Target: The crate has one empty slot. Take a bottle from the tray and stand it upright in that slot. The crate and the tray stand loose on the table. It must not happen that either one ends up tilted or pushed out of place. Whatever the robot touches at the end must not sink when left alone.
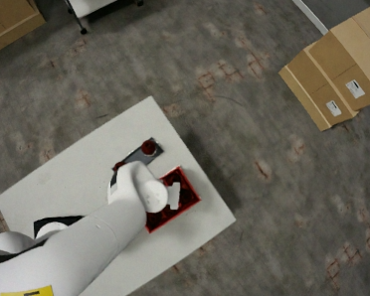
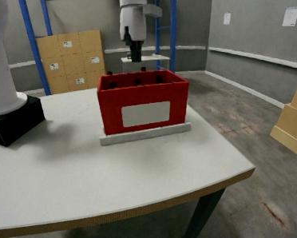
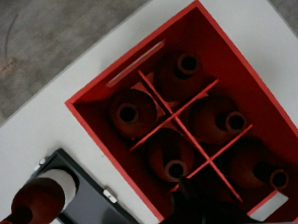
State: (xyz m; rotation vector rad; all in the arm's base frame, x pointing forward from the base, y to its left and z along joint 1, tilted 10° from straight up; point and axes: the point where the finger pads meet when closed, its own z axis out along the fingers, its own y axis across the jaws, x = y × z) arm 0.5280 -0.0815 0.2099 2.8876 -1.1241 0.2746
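You can see the counter (image 1: pixel 78 174) (image 2: pixel 70 172) (image 3: pixel 90 140) in all three views. The arm (image 1: pixel 97 223) (image 2: pixel 133 24) reaches over it, and from the top it covers part of the crate (image 1: pixel 193 191) (image 2: pixel 144 96) (image 3: pixel 235 65). Your exterior view shows the crate's tall red front wall and a pale strip (image 2: pixel 146 133) along its foot, but not the tray (image 1: pixel 135 159) (image 3: pixel 92 187); the top and wrist views place that beside the crate. From the top you see an upright bottle (image 1: pixel 148 147) on the tray's far end and another red top (image 1: pixel 118 166) partly behind the arm. The wrist view gives you five bottle mouths inside the crate; the dark area by the pincer (image 2: pixel 136 60) (image 3: pixel 186 195) is too hidden to judge. The pincer, above the crate, is closed on nothing.
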